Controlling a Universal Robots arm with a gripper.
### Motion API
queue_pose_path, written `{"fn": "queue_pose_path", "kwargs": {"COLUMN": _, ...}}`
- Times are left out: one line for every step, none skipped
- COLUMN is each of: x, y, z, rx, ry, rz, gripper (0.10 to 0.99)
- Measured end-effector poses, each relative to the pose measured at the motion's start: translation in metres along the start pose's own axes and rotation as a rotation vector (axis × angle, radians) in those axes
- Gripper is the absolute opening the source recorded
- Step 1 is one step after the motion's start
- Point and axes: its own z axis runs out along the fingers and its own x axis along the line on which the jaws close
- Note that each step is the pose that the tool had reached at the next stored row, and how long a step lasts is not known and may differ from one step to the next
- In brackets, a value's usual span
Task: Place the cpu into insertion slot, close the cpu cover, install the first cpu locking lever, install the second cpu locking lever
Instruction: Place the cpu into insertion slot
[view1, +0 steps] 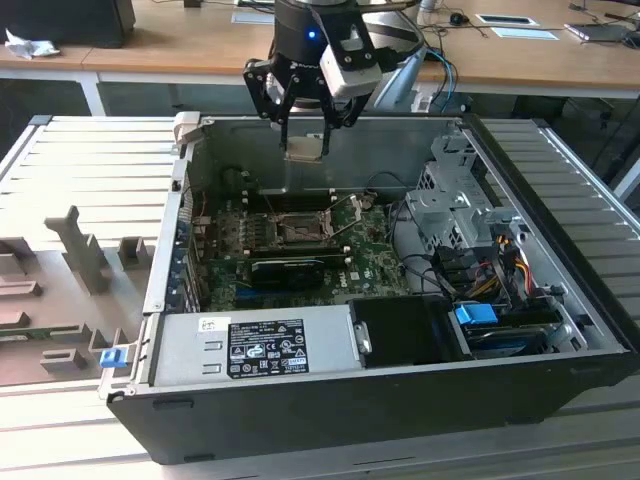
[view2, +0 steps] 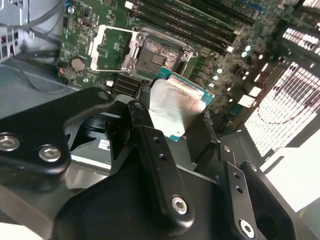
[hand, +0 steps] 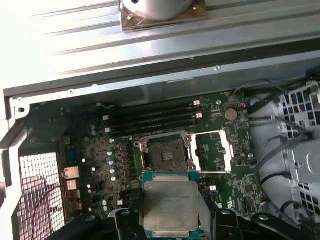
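My gripper (view1: 304, 140) hangs above the back of the open computer case, shut on the cpu (view1: 303, 150), a flat square chip with a pale metal face. In both wrist views the cpu (view2: 177, 102) (hand: 170, 205) sits between the black fingers (view2: 145, 97), held above the motherboard. The insertion slot (hand: 165, 152) (view2: 155, 55) (view1: 298, 228) lies open and dark below, a short way beyond the chip. The cpu cover (hand: 231, 150) (view2: 96, 42) is flipped open flat beside the slot. A thin locking lever (view1: 345, 208) stands raised next to the slot.
Memory sticks (hand: 150, 117) run along the far side of the slot, and a long black expansion card (view1: 290, 268) lies on its near side. A power supply (view1: 260, 345), drive cage (view1: 460, 210) and cables (view1: 500, 255) crowd the case. Grey fixtures (view1: 80, 250) stand at the exterior view's left.
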Motion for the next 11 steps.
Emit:
{"fn": "queue_pose_path", "kwargs": {"x": 0.0, "y": 0.0, "z": 0.0001, "rx": 0.0, "ry": -0.0012, "rz": 0.014, "gripper": 0.529}}
{"fn": "queue_pose_path", "kwargs": {"x": 0.0, "y": 0.0, "z": 0.0002, "rx": 0.0, "ry": -0.0025, "rz": 0.029, "gripper": 0.529}}
{"fn": "queue_pose_path", "kwargs": {"x": 0.0, "y": 0.0, "z": 0.0002, "rx": 0.0, "ry": -0.0036, "rz": 0.041, "gripper": 0.529}}
{"fn": "queue_pose_path", "kwargs": {"x": 0.0, "y": 0.0, "z": 0.0003, "rx": 0.0, "ry": -0.0051, "rz": 0.057, "gripper": 0.529}}
{"fn": "queue_pose_path", "kwargs": {"x": 0.0, "y": -0.0001, "z": 0.0003, "rx": 0.0, "ry": -0.0061, "rz": 0.069, "gripper": 0.529}}
{"fn": "queue_pose_path", "kwargs": {"x": 0.0, "y": 0.0, "z": 0.0004, "rx": -0.001, "ry": -0.0098, "rz": 0.111, "gripper": 0.529}}
{"fn": "queue_pose_path", "kwargs": {"x": 0.0, "y": 0.0, "z": 0.0004, "rx": -0.001, "ry": -0.0119, "rz": 0.137, "gripper": 0.529}}
{"fn": "queue_pose_path", "kwargs": {"x": -0.0001, "y": 0.0, "z": 0.0007, "rx": -0.001, "ry": -0.012, "rz": 0.139, "gripper": 0.529}}
{"fn": "queue_pose_path", "kwargs": {"x": -0.0001, "y": -0.0001, "z": 0.0011, "rx": -0.001, "ry": -0.012, "rz": 0.139, "gripper": 0.529}}
{"fn": "queue_pose_path", "kwargs": {"x": -0.0001, "y": -0.0001, "z": 0.0016, "rx": -0.001, "ry": -0.012, "rz": 0.139, "gripper": 0.529}}
{"fn": "queue_pose_path", "kwargs": {"x": 0.0, "y": -0.0002, "z": 0.0017, "rx": -0.001, "ry": -0.0118, "rz": 0.139, "gripper": 0.529}}
